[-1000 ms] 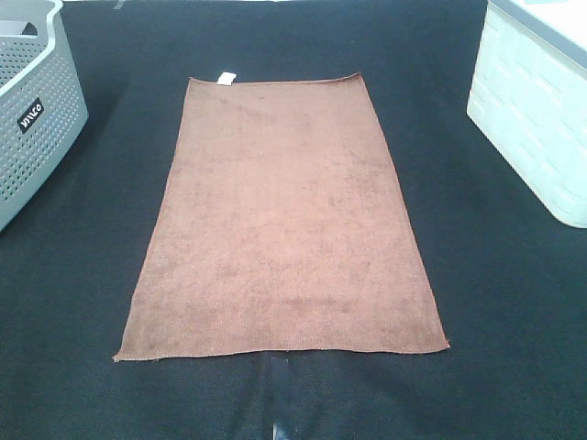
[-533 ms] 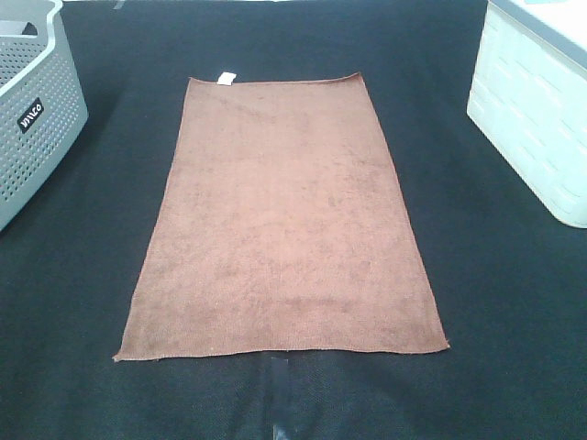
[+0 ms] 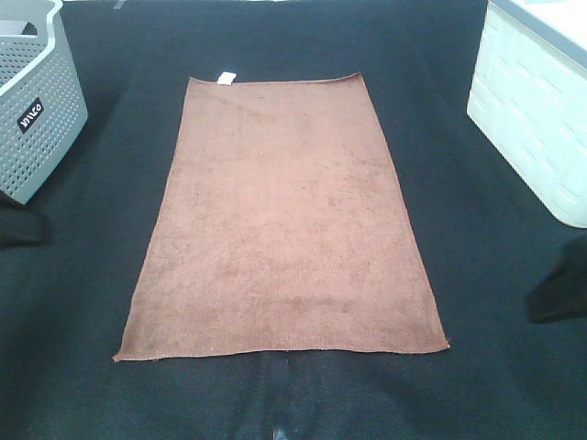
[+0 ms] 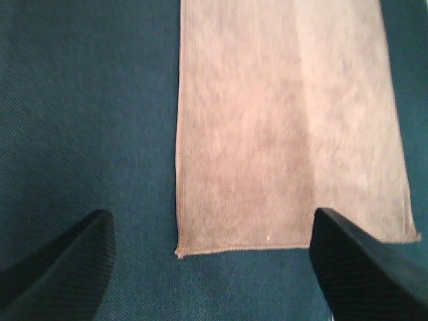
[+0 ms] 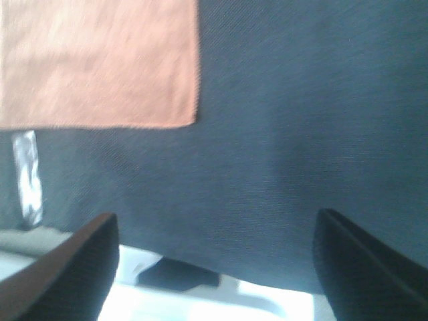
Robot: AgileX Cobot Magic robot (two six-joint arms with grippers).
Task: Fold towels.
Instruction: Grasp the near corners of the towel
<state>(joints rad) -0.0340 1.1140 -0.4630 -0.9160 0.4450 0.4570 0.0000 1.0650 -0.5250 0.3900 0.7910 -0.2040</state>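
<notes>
The dark surface [image 3: 83, 367] fills the high view, and the reddish-brown towel [image 3: 284, 220] lies flat and unfolded at its centre, long sides running from 12 to 6 o'clock, exactly where it lay a second ago. A white bin [image 3: 532, 119] stands at 2 o'clock and a perforated grey basket [image 3: 37, 110] at 10 o'clock, both well apart from the towel and both unmoved. What has changed is at the edges: a dark piece of the left arm [image 3: 18, 227] has come into view at 9 o'clock, just below the basket, and a dark piece of the right arm [image 3: 559, 293] at 4 o'clock, where half a second ago there was only bare surface. Neither touches the towel. The left gripper [image 4: 210, 221] is spread wide with nothing between its fingers, and it looks down on a near corner of the towel. The right gripper [image 5: 215, 215] is likewise spread and holds nothing, over bare surface beside the towel's other near corner. A shiny tape strip [image 3: 278, 394] sits at 6 o'clock just past the towel's near edge. The small white tag [image 3: 226, 78] marks the far short edge, toward 11 o'clock.
</notes>
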